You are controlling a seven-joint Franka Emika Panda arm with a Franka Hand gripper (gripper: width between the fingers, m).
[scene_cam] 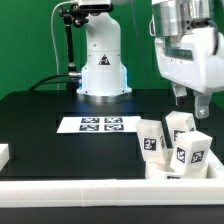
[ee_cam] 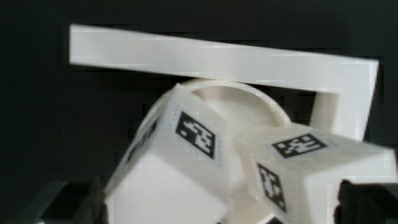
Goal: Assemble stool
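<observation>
The stool (scene_cam: 178, 148) stands near the corner of the black table (scene_cam: 40, 118), at the exterior view's right, close against the white border rail (scene_cam: 110, 191). Its legs (scene_cam: 186, 128) point up from the round seat (ee_cam: 169, 185). The claw (scene_cam: 190, 103) hangs just above the legs with its jaws spread wide, holding nothing.

The parts look like hard, smooth plastic, light and stiff, so I judge they may slip if squeezed on a rounded face. The flat sides of one blocky leg seem the best place to grip.

In the exterior view the seat is mostly hidden behind the legs and the rail. In the wrist view the fingers are barely visible, and I cannot tell how firmly the legs sit in the seat.
</observation>
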